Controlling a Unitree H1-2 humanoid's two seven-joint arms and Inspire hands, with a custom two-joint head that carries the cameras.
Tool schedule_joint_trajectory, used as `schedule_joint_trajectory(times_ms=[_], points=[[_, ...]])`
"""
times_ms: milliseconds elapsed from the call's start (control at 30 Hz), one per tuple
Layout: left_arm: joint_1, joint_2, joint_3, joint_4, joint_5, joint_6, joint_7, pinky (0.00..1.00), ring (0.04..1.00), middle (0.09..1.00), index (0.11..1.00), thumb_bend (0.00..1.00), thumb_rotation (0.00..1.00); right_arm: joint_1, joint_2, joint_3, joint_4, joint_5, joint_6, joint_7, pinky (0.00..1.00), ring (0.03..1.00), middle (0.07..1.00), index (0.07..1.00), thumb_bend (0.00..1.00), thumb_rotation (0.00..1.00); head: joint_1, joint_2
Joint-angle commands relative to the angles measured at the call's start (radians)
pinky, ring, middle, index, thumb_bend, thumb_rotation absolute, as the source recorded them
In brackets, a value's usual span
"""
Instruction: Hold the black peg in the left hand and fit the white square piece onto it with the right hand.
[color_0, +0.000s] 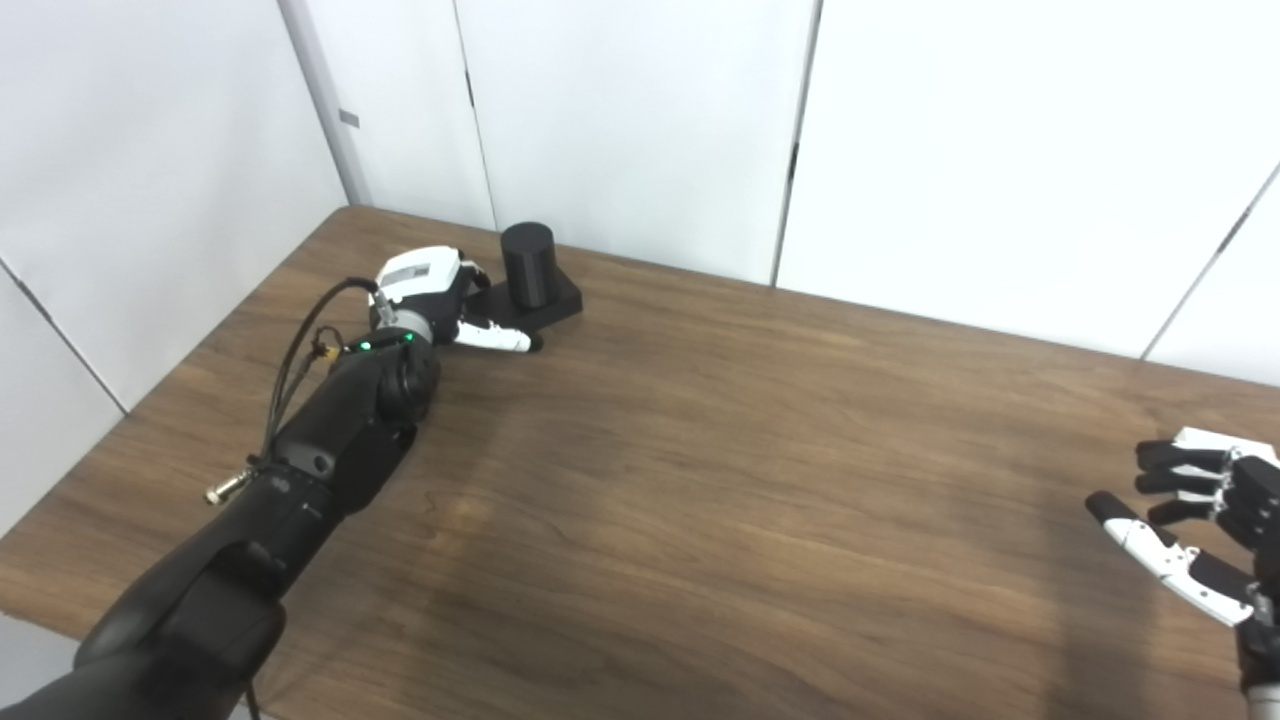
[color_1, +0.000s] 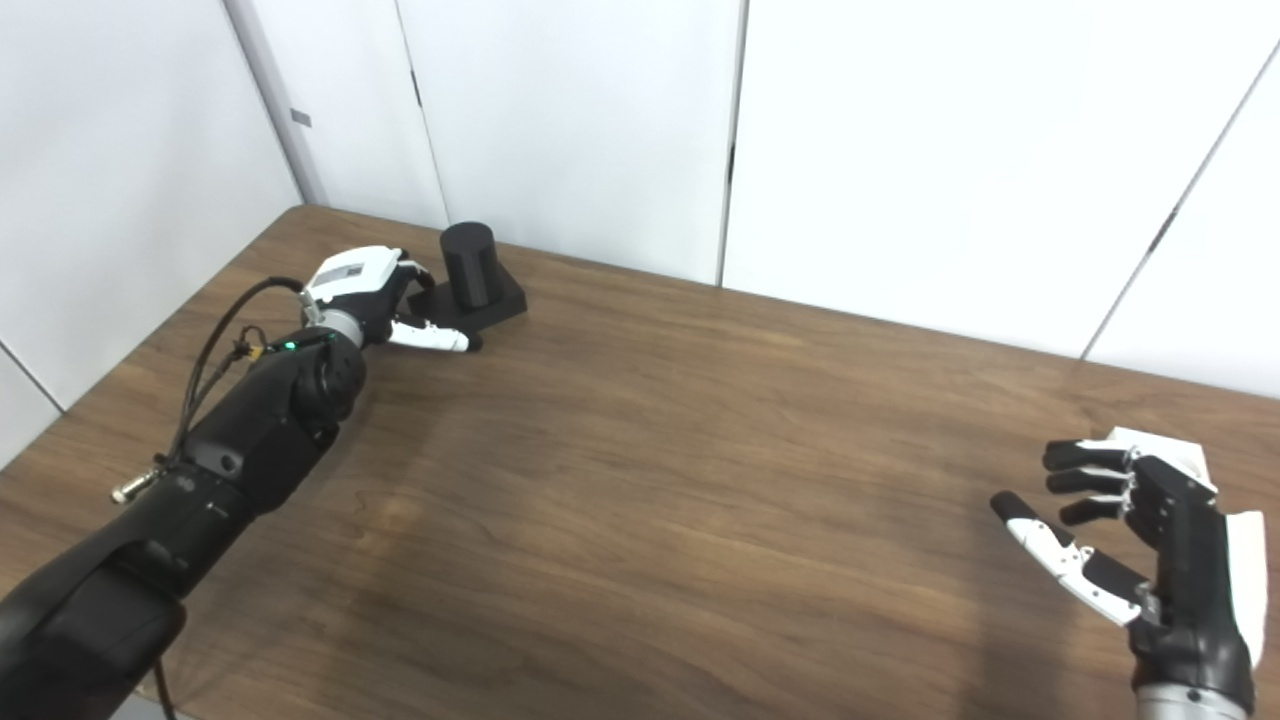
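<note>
- White wall panels with dark vertical seams close off the back and left of the scene, meeting in a corner behind the far left end of the counter.
- The counter is a brown wood-grain top that fills the lower part of both views.
- The black peg is an upright cylinder on a flat black square base, standing near the counter's far left corner, close to the wall.
- The left hand lies at the base's left side, at the end of a black arm that stretches diagonally across the counter from the bottom left.
- Its fingers reach around the far side of the base and its black-tipped white thumb lies along the near edge, touching or just beside it; whether the hand truly grips the base or only brackets it cannot be told.
- A bundle of black cables loops from the wrist back along the forearm.
- The right hand is well apart from the peg, at the near right of the counter, and appears raised a little above the surface.
- It is spread and holds nothing, black fingers curled loosely and thumb stretched out toward the left.
- A small white piece shows just behind the right hand's fingers, mostly hidden, so its shape cannot be made out.
</note>
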Motion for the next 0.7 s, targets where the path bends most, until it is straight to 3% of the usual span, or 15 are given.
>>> schedule_joint_trajectory(times_ms=[0,167,500,667], points=[[-0.07,0.03,0.004,-0.002,0.007,-0.021,0.013,0.91,1.0,0.989,0.821,0.99,0.6,-0.02,-0.005,-0.009,-0.034,0.001,-0.013,-0.004,0.42,0.54,0.615,0.489,0.5,0.11,0.001,0.001],[-0.086,0.032,-0.007,0.032,0.01,-0.033,0.012,0.9,0.984,0.971,0.798,0.87,0.5,-0.018,-0.008,-0.012,-0.027,0.001,-0.02,-0.007,0.42,0.544,0.623,0.489,0.5,0.11,0.0,0.003],[-0.082,0.029,0.003,0.07,-0.019,-0.065,0.023,0.77,0.937,0.922,0.725,0.82,0.43,-0.01,-0.007,-0.013,-0.041,-0.001,-0.013,-0.002,0.41,0.532,0.62,0.489,0.5,0.11,-0.006,0.011],[-0.083,0.027,0.001,0.082,-0.02,-0.07,0.022,0.77,0.931,0.908,0.689,0.78,0.39,-0.009,-0.011,-0.015,-0.048,-0.003,-0.004,0.001,0.41,0.533,0.62,0.489,0.5,0.11,-0.003,0.017]])
